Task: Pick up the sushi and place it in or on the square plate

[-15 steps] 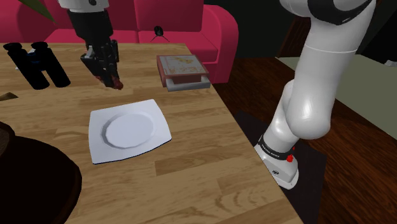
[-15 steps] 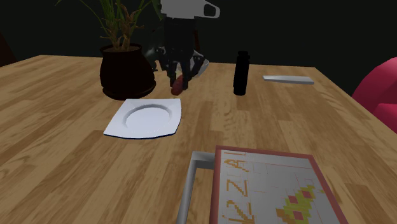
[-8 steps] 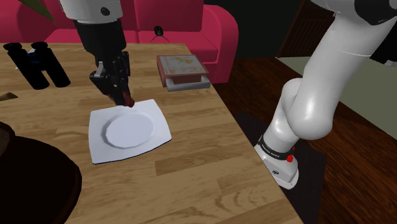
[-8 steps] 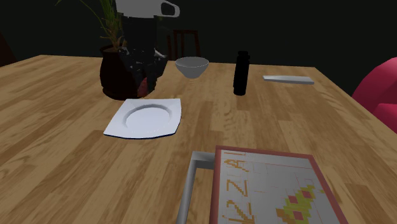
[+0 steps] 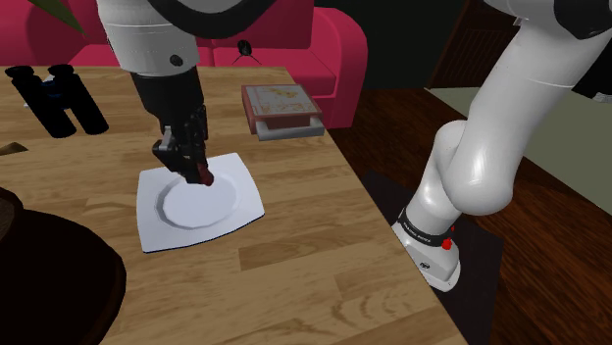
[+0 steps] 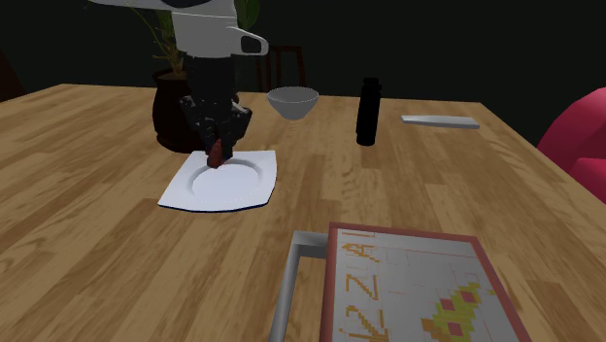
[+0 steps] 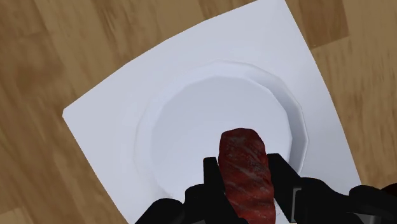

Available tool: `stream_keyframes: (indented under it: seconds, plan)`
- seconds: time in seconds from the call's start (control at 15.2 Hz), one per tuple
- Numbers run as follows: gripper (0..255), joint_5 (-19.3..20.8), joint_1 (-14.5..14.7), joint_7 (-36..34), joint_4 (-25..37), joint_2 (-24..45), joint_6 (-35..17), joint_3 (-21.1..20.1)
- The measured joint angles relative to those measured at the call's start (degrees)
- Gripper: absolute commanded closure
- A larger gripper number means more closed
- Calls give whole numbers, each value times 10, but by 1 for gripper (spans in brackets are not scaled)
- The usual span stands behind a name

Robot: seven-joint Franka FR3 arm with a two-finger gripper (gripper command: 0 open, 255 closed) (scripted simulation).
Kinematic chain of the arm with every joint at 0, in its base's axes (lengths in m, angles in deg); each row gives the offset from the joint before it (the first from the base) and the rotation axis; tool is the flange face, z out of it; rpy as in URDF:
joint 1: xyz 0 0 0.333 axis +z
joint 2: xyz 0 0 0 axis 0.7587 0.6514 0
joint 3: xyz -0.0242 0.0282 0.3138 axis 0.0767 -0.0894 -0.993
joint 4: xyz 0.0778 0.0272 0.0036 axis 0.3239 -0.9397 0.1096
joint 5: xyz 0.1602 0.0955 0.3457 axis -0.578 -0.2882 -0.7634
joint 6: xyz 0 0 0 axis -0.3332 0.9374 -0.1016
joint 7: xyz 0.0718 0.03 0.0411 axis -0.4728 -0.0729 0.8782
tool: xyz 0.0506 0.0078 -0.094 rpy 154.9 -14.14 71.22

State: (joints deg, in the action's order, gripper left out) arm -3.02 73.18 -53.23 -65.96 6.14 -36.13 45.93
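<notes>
A dark red piece of sushi [image 7: 247, 170] sits clasped between the black fingers of my gripper [image 7: 249, 181], which is shut on it. The sushi [image 5: 203, 175] hangs a little above the white square plate [image 5: 157, 223], over the round well's far part. From the second exterior view the gripper [image 6: 218, 153] points down with the sushi [image 6: 216, 155] just above the plate [image 6: 180, 194]. Through the wrist view the plate [image 7: 114, 114] with its round well lies straight below the sushi.
On the wooden table [image 5: 294, 265] lie a pizza box [image 5: 282, 108], black binoculars [image 5: 59, 96] and a dark pot [image 5: 49, 284]. The second exterior view adds a potted plant [image 6: 175, 112], a bowl [image 6: 292, 101] and a black cylinder [image 6: 368, 112]. A red sofa [image 5: 284, 34] stands behind.
My gripper has carried the sushi from beyond the plate's far edge to above the plate's well, coming lower. The plate has stayed in place.
</notes>
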Motion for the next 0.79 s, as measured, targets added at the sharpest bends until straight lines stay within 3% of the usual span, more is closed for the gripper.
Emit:
stream_keyframes:
  seconds: [0.46,0.79]
  plan:
    - [255,3,1,-1,-43,10,-52,-1]
    - [255,3,2,-2,-46,12,-57,-2]
